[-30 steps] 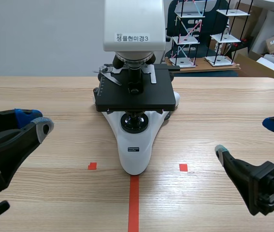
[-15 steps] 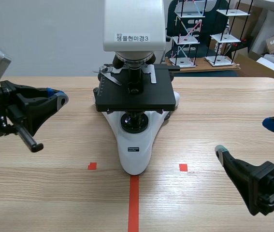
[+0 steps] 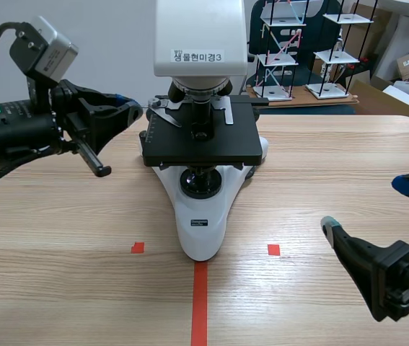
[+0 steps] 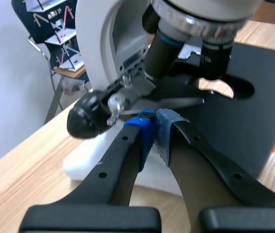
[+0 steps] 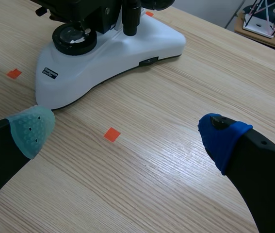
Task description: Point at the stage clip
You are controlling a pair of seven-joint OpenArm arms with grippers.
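The left hand [image 3: 128,109], clenched on nothing, hangs at the upper left of the frame. Its tips are just beside the silver stage clip [image 3: 162,110], which lies toward frame centre on the microscope [image 3: 203,216] stage. The right hand [image 3: 371,205], released, sits lower right, well apart.

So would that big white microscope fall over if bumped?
Probably not. The white and black microscope sits on a wide, flat base, so it likely feels heavy and would slide rather than tip. Its thin metal stage clip looks springy and might bend if poked.
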